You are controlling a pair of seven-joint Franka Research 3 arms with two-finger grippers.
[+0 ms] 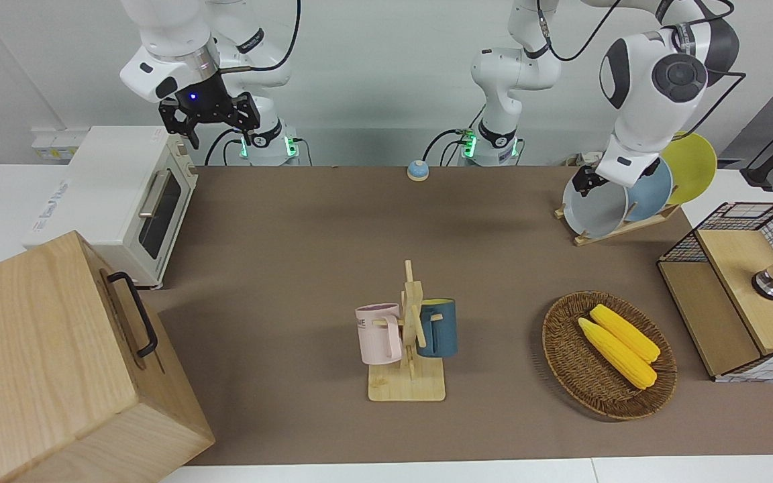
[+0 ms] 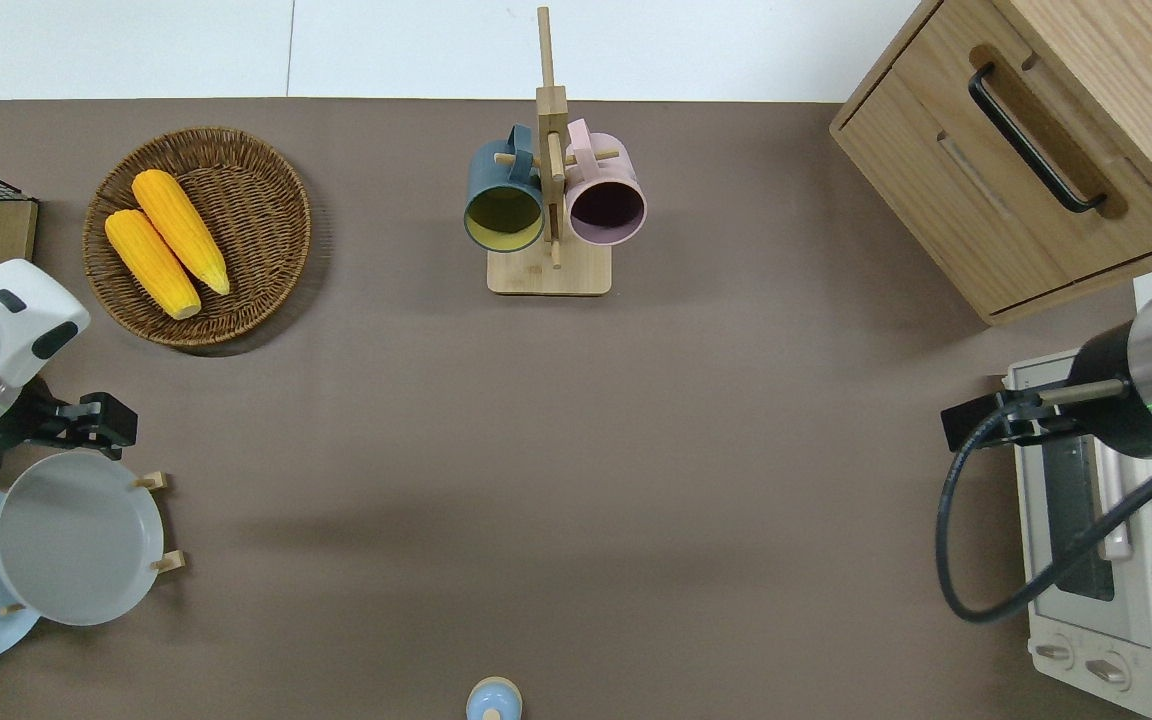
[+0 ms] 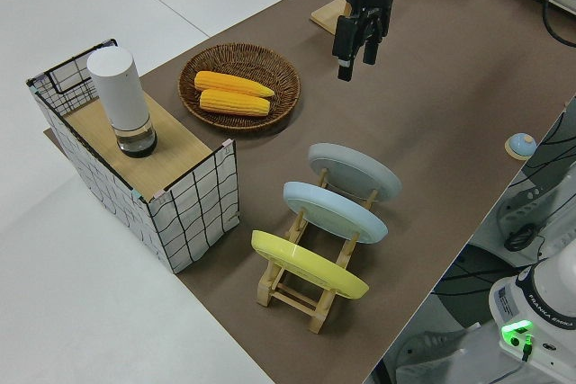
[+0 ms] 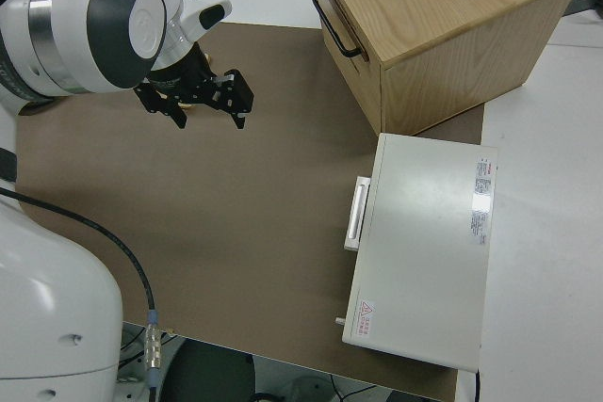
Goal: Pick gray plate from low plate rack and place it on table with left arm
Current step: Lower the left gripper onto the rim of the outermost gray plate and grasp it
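The gray plate (image 1: 593,209) leans in the low plate rack (image 1: 618,231), in the slot nearest the middle of the table, at the left arm's end of the table; it also shows in the overhead view (image 2: 76,540) and the left side view (image 3: 354,171). My left gripper (image 2: 101,432) is over the mat just at the plate's upper rim, apart from it. It is open and empty in the left side view (image 3: 354,58); in the front view (image 1: 586,184) the wrist hides most of it. My right gripper (image 1: 209,124) is parked and open.
A blue plate (image 1: 651,188) and a yellow plate (image 1: 692,164) stand in the same rack. A wicker basket (image 1: 564,362) with two corn cobs, a wire basket (image 1: 735,288), a mug tree (image 1: 408,335), a toaster oven (image 1: 125,194) and a wooden cabinet (image 1: 58,362) stand around.
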